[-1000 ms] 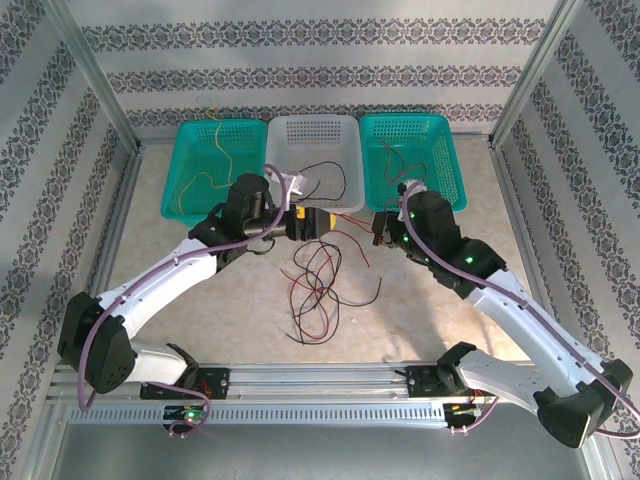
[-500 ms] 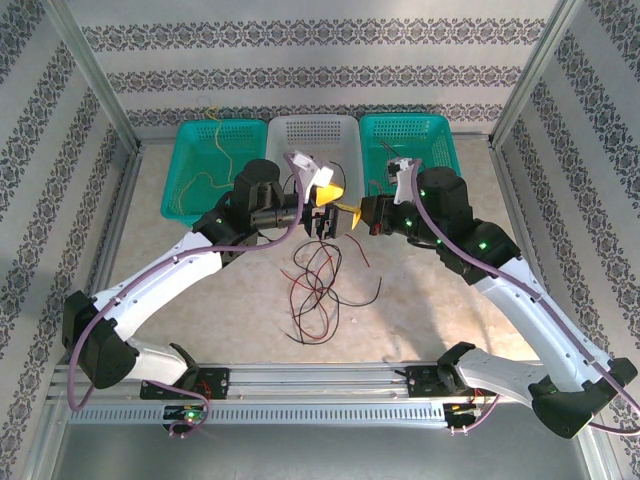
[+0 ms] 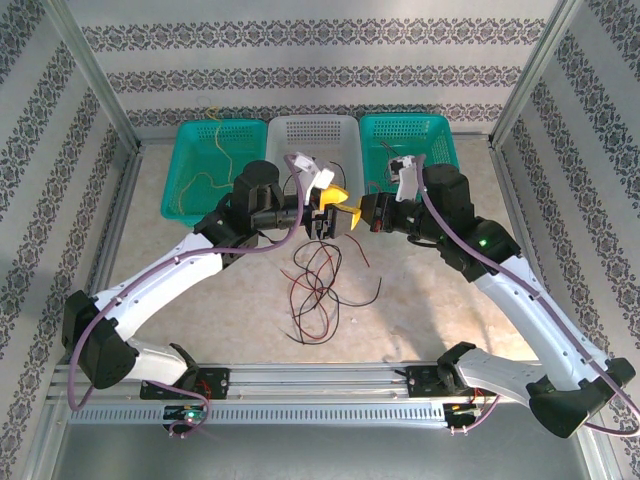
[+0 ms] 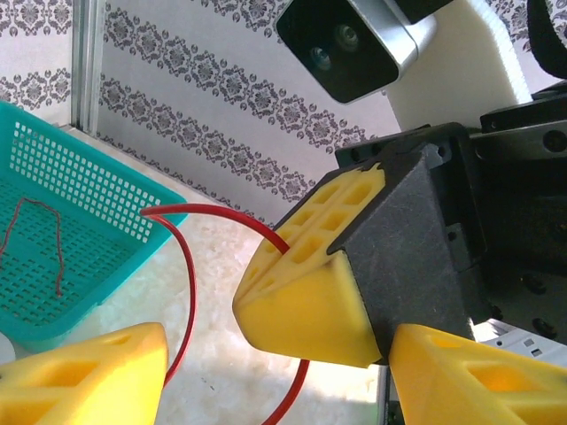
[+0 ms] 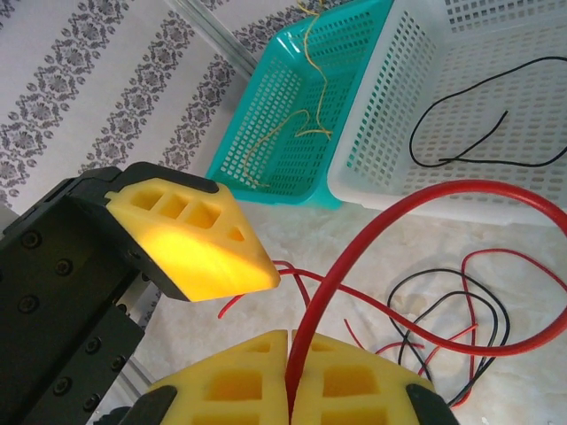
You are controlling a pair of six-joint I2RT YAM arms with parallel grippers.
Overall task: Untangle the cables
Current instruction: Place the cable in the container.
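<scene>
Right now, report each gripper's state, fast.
Left gripper: open, holding nothing.
Right gripper: closed on the red cable.

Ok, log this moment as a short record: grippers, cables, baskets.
right gripper: shut on the red cable, held up off the table
left gripper: open, its fingers either side of the right gripper's pad and the red cable
tangle: red and black cables heaped on the table, in front of the baskets
left teal basket: yellow cable
white basket: black cable
right teal basket: one thin reddish cable
</scene>
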